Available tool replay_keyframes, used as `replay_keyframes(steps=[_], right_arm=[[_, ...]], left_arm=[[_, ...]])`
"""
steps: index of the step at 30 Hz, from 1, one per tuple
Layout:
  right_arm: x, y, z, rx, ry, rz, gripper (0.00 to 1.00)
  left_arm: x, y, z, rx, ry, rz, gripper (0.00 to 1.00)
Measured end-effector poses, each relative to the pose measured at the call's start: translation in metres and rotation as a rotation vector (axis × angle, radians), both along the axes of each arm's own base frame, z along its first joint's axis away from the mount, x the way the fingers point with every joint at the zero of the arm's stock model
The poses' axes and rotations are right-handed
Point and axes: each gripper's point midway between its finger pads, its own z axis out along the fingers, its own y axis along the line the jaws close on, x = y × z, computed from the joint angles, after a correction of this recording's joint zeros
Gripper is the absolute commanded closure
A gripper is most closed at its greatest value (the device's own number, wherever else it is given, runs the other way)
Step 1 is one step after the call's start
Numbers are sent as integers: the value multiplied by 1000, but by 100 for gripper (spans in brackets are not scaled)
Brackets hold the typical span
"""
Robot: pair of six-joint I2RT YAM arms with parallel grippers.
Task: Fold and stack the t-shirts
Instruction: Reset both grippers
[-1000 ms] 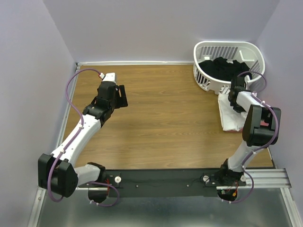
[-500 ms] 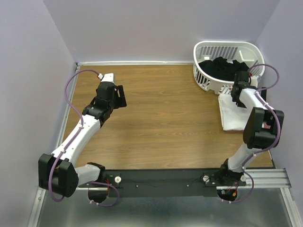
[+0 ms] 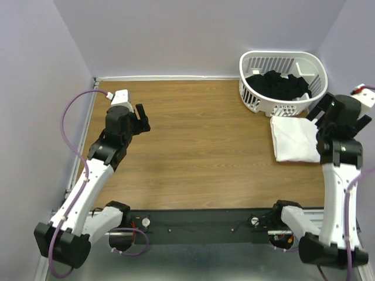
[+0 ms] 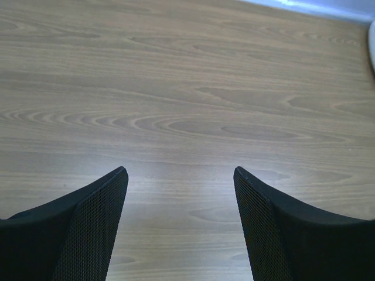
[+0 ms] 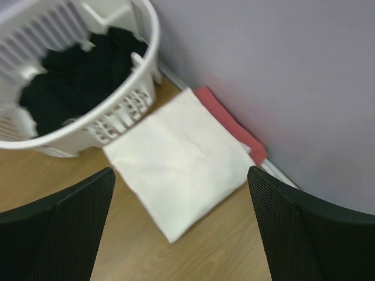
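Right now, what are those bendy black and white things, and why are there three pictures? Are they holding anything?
They are two robot arms bolted to a wooden table. Each arm ends in a gripper, which is a hand with two fingers. One picture looks down from above. The other two come from little cameras on the wrists, so the black shapes at the bottom of those are the robot's own fingers. The left gripper is open over bare wood. The right gripper is open too, above a folded white t-shirt. A red t-shirt peeks out from under the white one. Beside them stands a white basket with dark clothes inside. Nothing is held.
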Motion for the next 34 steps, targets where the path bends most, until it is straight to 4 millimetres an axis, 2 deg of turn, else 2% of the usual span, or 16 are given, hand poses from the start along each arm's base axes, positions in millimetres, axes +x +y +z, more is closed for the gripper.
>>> replay_keyframes(steps=[1,4,7,9,10,11,14,17,21,26,30,34], right_arm=[[-9,9,16,14,-65,36,0],[-32,35,58,42,-246,132,0],[-54,59,87,61,-382,234,0],[-68,71,99,68,-447,288,0],[-74,75,102,69,-472,309,0],[-82,80,104,69,-495,331,0],[-105,90,108,43,-575,404,0],[-125,94,108,8,-635,454,0],[-140,95,110,-38,-681,486,0],[-142,95,101,-72,-679,503,0],[-141,95,92,-82,-661,506,0],[-142,94,92,-95,-659,507,0]], left_arm=[[-2,2,3,-1,-6,5,19],[-21,13,40,-30,-93,43,19],[-48,33,96,-78,-235,110,19],[-67,46,124,-103,-314,151,19],[-81,54,139,-117,-360,177,6],[-90,60,146,-127,-389,190,2],[-124,79,166,-158,-488,239,1],[-142,89,171,-170,-537,264,2],[-152,97,162,-163,-546,290,2],[-148,98,148,-138,-513,296,2],[-148,99,148,-133,-516,301,2],[-149,102,149,-127,-522,316,2]])
